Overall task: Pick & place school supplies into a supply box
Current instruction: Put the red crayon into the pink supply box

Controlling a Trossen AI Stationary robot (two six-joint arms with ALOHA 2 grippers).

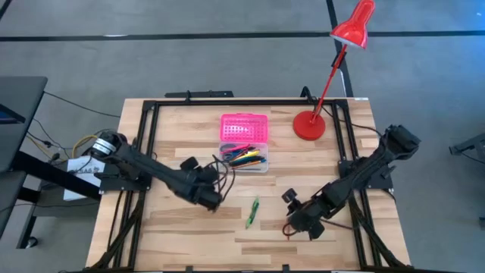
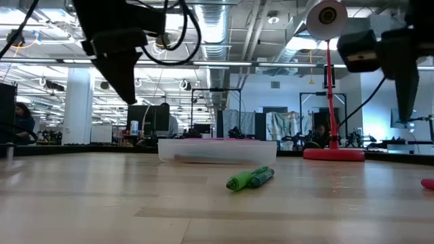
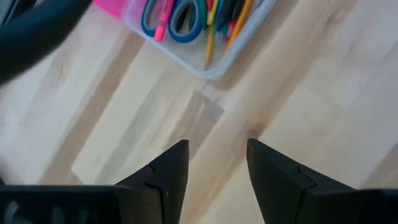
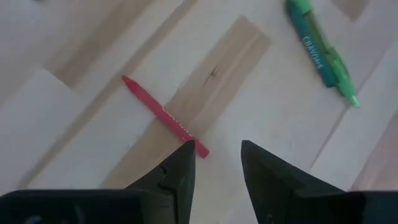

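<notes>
Your supply box (image 1: 244,144) sits on the table (image 1: 182,235) with its bright pink lid (image 1: 244,127) folded open on the far side and the clear base nearer you. Inside the base lie blue-handled scissors (image 3: 180,14) beside a mixed bundle of pens (image 1: 247,157): pink, orange, green, yellow and dark ones.

A green marker (image 1: 252,211) lies on the bare wood on the near side of the box, well apart from it. A thin red pen (image 4: 164,116) lies on the wood farther from the box than the marker.

Your left gripper (image 3: 216,163) hovers beside the box's near left corner, fingers parted and empty. Your right gripper (image 4: 216,160) hangs just over the red pen, fingers apart, holding nothing.
</notes>
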